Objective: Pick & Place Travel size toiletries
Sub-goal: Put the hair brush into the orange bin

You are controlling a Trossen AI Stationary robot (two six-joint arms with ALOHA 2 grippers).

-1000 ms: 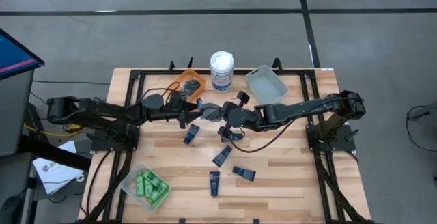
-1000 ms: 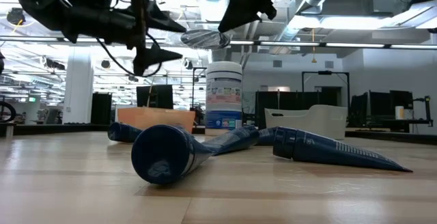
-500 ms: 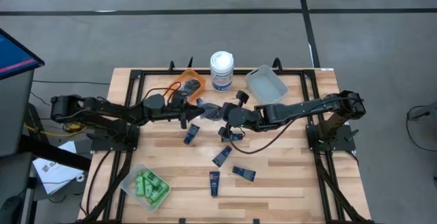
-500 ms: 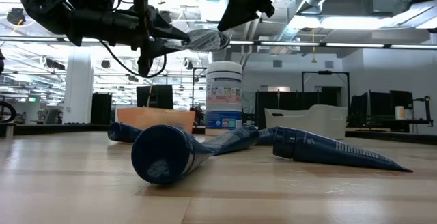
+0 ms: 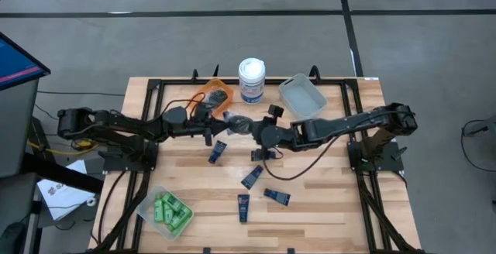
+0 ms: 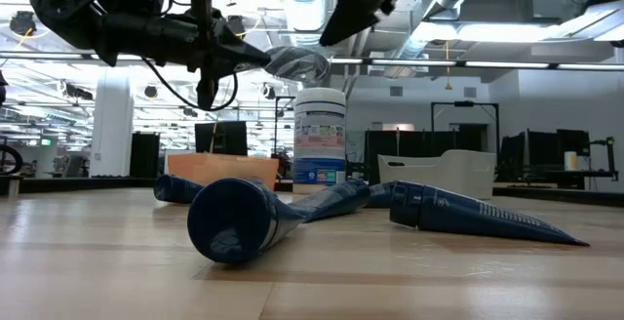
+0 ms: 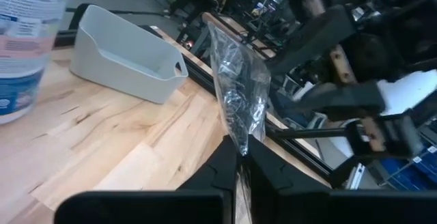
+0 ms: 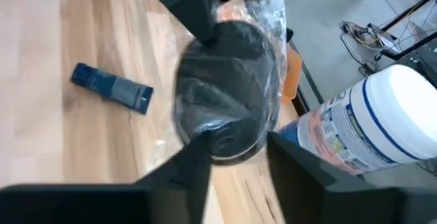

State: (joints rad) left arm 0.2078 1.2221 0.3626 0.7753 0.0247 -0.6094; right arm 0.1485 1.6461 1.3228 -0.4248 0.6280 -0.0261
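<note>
Left gripper (image 5: pixel 219 121) fingers pinch a clear-wrapped round dark grey pot (image 5: pixel 236 122) aloft; right gripper (image 5: pixel 253 132) fingers spread, released. Five dark navy flat tubes (image 5: pixel 251 178) on the tabletop (image 5: pixel 325 200).

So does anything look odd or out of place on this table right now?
Mostly the handover in mid-air: the left gripper pinches just the crinkled clear wrapper of a dark round pot, which dangles from it, while the right gripper is open around the pot. Navy tubes lie scattered on the table.
</note>
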